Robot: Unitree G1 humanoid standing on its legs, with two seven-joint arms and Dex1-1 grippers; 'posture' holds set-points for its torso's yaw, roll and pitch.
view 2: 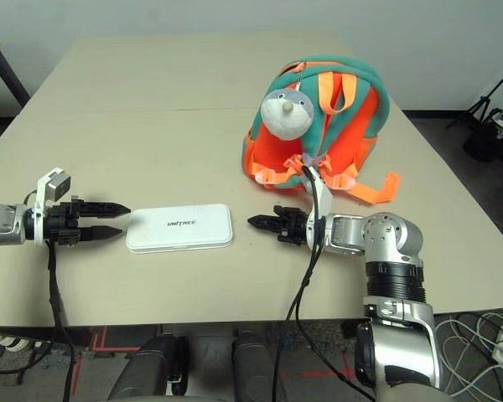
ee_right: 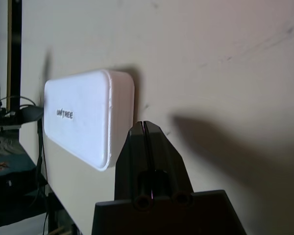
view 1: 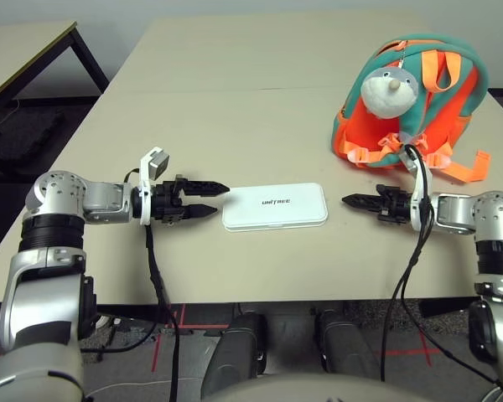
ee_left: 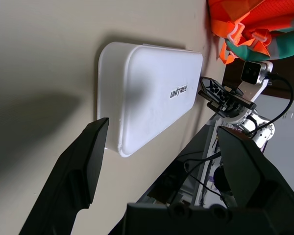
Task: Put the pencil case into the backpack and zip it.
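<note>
A: What's the biggest thing in sight?

B: The table [view 1: 235, 92], pale beige, with a seam running across it behind the case. Everything else I'll place against the pencil case [view 1: 275, 206], which lies flat near the table's front edge, lettering up.

A: And the backpack?

B: The backpack [view 1: 419, 100] sits behind the case and off toward the robot's right, well apart from it. It stands propped up, teal and orange, with orange straps [view 1: 465, 167] trailing on the table toward the right arm. A grey-white plush charm [view 1: 388, 90] hangs on its front.

A: The arms?

B: One on each side of the case, both pointing in at its short ends. The left gripper [view 1: 210, 199] is just beside the case's left end, its two black fingers [ee_left: 83, 166] spread apart, holding nothing. From the left wrist the case's end shows between those fingers but beyond their tips, not touching.

A: And the right one?

B: The right gripper [view 1: 352, 200] is near the case's right end, with a clear gap of bare table between. Its fingers [ee_right: 146, 147] are pressed together, clenched on nothing.

A: So the case?

B: On the table, outside the backpack, untouched by either gripper.
</note>
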